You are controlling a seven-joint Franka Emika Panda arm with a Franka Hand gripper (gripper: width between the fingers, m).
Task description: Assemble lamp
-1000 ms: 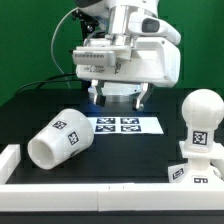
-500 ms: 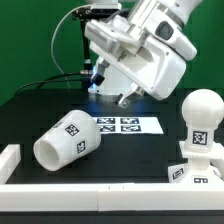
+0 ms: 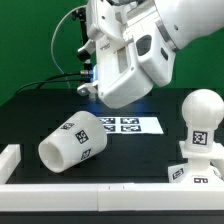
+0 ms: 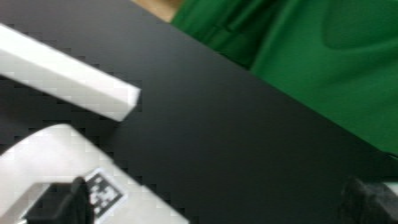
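Starting from the near edge in the exterior view, a low white rail (image 3: 60, 190) runs along the front of the black table (image 3: 140, 155). At the exterior view's right, close to this rail, the flared square base (image 3: 196, 170) stands upright with the round-headed bulb (image 3: 203, 118) sitting in it. The bulb carries 1 black-and-white square tag on its front, and the base shows a part of another tag low down. These tags are only block patterns; no letters, numbers or brand can be read on them.

A little farther, at the exterior view's left, the shade (image 3: 73, 142) lies on its side on the table, its open mouth turned toward the left. 3 square tags are visible on its wall, again only patterns.

Behind the shade, the marker board (image 3: 130, 125) lies flat on the table with its printed tags, partly hidden by the shade.

Above the board the white robot arm (image 3: 130, 55) hangs tilted, with a small blue light on it. The gripper itself is partly hidden behind the arm body, but the claw is spread. The wrist view is blurred; it shows the dark table, a white rail piece (image 4: 63, 72), a white part with a tag (image 4: 71, 185), and a green curtain (image 4: 320, 60) behind.
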